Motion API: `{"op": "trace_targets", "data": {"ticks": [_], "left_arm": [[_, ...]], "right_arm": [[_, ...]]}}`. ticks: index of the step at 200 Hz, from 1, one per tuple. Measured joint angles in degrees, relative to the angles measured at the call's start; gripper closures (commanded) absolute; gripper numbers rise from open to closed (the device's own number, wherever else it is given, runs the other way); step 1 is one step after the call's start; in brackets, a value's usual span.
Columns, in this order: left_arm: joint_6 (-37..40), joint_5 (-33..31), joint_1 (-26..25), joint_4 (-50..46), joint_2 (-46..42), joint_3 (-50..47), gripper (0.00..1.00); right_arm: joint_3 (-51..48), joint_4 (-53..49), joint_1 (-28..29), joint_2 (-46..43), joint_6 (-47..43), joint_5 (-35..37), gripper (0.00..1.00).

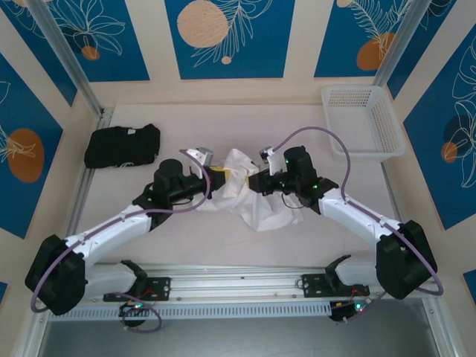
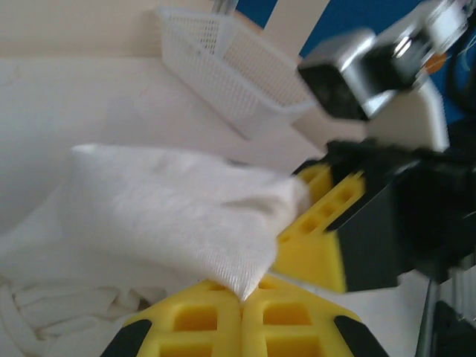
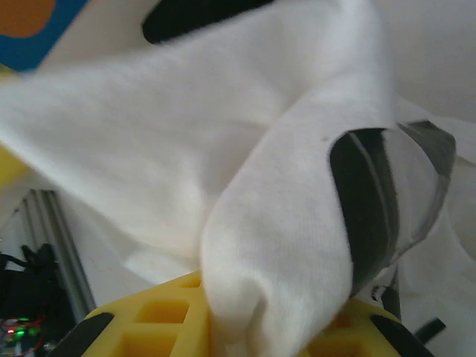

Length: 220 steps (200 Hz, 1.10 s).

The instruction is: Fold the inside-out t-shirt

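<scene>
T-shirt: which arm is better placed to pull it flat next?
Left, probably. The left gripper is shut on an edge of the t-shirt, a clean pinch. At the right gripper cloth bunches over the fingers; its hold is unclear.

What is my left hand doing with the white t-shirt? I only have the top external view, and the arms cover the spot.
Observer: In the left wrist view, the left hand is shut. It pinches a corner of the white t-shirt where its yellow fingers meet.
Operator: And the right hand?
Observer: In the right wrist view, a thick fold of the t-shirt sits between the right hand's yellow fingers. I cannot tell whether they are clamping it.
</scene>
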Motion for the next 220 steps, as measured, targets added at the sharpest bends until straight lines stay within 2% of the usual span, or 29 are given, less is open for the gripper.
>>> {"op": "trace_targets", "data": {"ticks": [62,95,115,135,156,177,200,220], "left_arm": [[-3.74,0.76,4.94,-0.02,-6.12,-2.08,1.0],[-4.2,2.08,5.09,-0.02,-6.69,-2.27,1.0],[-4.61,2.64,5.14,-0.02,-6.71,-2.27,1.0],[-5.07,3.3,5.14,-0.02,-6.75,-2.27,1.0],[-5.25,3.56,5.14,-0.02,-6.75,-2.27,1.0],[-5.25,3.72,5.14,-0.02,-6.75,-2.27,1.0],[-5.27,3.89,5.14,-0.02,-6.75,-2.27,1.0],[-5.4,3.93,5.14,-0.02,-6.75,-2.27,1.0]], "right_arm": [[-0.02,-7.91,-0.55,-1.33,-1.05,12.22,0.82],[-0.02,-11.34,0.31,-4.59,-2.03,17.62,0.67],[-0.02,-13.92,2.49,-6.23,-3.89,23.08,0.59],[-0.02,-15.82,3.98,-8.7,-5.75,27.56,0.55],[-0.04,-15.52,5.97,-12.37,-8.76,30.58,0.54],[-0.13,-12.76,11.39,-14.69,-12.7,32.13,0.54],[-0.13,-9.53,16.65,-13.6,-16.96,32.52,0.54],[-0.02,-7.34,18.36,-10.45,-19.91,33.03,0.54]]}}
